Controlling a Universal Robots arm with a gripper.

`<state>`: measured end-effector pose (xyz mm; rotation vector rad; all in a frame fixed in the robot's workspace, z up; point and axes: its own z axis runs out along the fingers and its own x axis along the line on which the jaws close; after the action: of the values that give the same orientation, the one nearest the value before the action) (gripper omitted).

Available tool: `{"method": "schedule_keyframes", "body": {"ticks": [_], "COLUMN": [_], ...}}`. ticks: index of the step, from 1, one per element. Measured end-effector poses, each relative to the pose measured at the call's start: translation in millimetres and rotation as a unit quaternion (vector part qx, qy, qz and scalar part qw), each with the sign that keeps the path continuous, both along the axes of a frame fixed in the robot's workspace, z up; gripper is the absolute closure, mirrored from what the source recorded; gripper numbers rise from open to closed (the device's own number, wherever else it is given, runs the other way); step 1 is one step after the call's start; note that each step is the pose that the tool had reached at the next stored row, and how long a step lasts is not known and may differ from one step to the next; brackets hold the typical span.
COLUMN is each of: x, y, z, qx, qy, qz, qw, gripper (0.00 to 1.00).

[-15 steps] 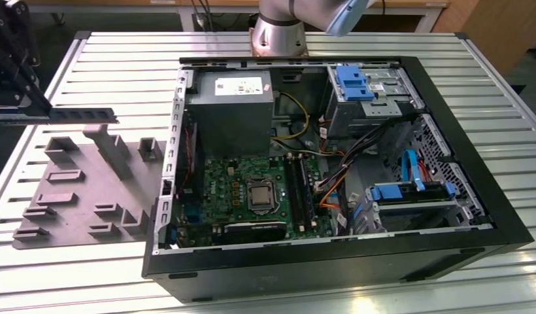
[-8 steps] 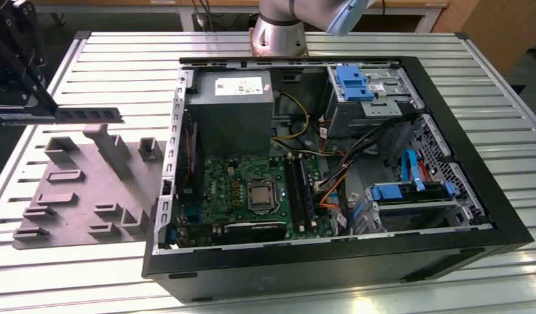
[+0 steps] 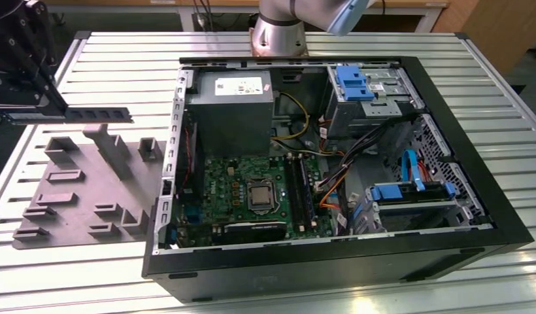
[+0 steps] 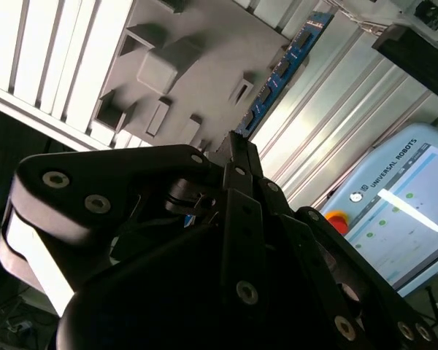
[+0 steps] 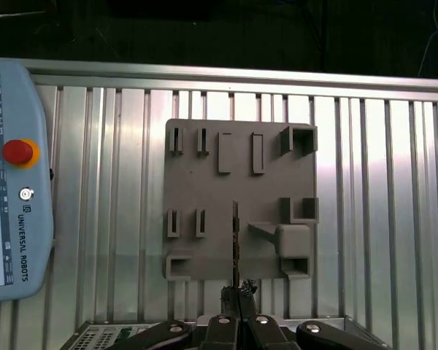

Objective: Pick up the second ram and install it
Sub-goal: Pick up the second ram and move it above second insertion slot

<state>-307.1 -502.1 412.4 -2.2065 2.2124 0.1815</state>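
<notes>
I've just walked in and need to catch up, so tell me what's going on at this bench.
The arm's gripper is shut on the middle of the second ram and holds it level in the air above the grey tray. The open computer case lies at the exterior view's right, with its green board exposed. The stick is not yet over the case, so it is not installed.

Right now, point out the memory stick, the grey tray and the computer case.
memory stick [image 3: 76, 116], exterior view, middle of its flat side.
grey tray [image 5: 212, 189], first wrist view, bare flat middle.
computer case [image 3: 338, 261], exterior view, black outer wall.
</notes>
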Motion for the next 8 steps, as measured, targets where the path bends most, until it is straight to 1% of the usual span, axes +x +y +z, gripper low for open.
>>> {"method": "schedule_keyframes", "body": {"ticks": [8], "x": [9.9], "y": [0.0], "z": [0.0], "qx": [0.0], "qy": [0.0], "qz": [0.0], "qw": [1.0], "gripper": [0.89]}}
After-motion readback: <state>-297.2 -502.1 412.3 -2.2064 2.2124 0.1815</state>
